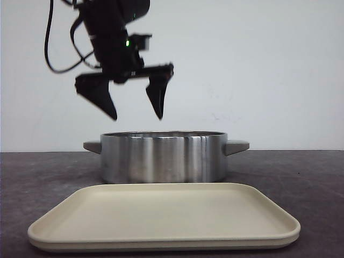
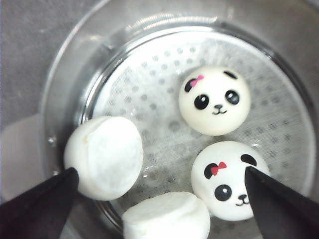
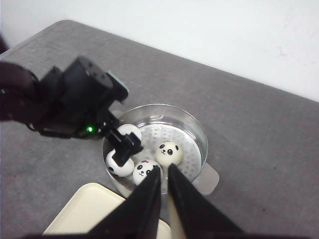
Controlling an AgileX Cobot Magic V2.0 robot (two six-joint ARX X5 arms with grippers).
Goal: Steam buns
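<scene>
Four white panda buns lie in a steel steamer pot (image 1: 161,158) on its perforated insert. In the left wrist view two sit face up (image 2: 214,99) (image 2: 229,181), and two are tipped, showing plain white undersides (image 2: 104,157) (image 2: 167,216). My left gripper (image 1: 137,117) hangs above the pot, open and empty, its fingertips (image 2: 60,194) spread over the buns. My right gripper (image 3: 163,169) is high above the table on the near side of the pot, empty, with its fingers nearly together. It does not show in the front view.
An empty cream tray (image 1: 161,215) lies on the grey table just in front of the pot, and also shows in the right wrist view (image 3: 84,209). The pot has a grey handle on each side (image 1: 236,146). A white wall stands behind the table.
</scene>
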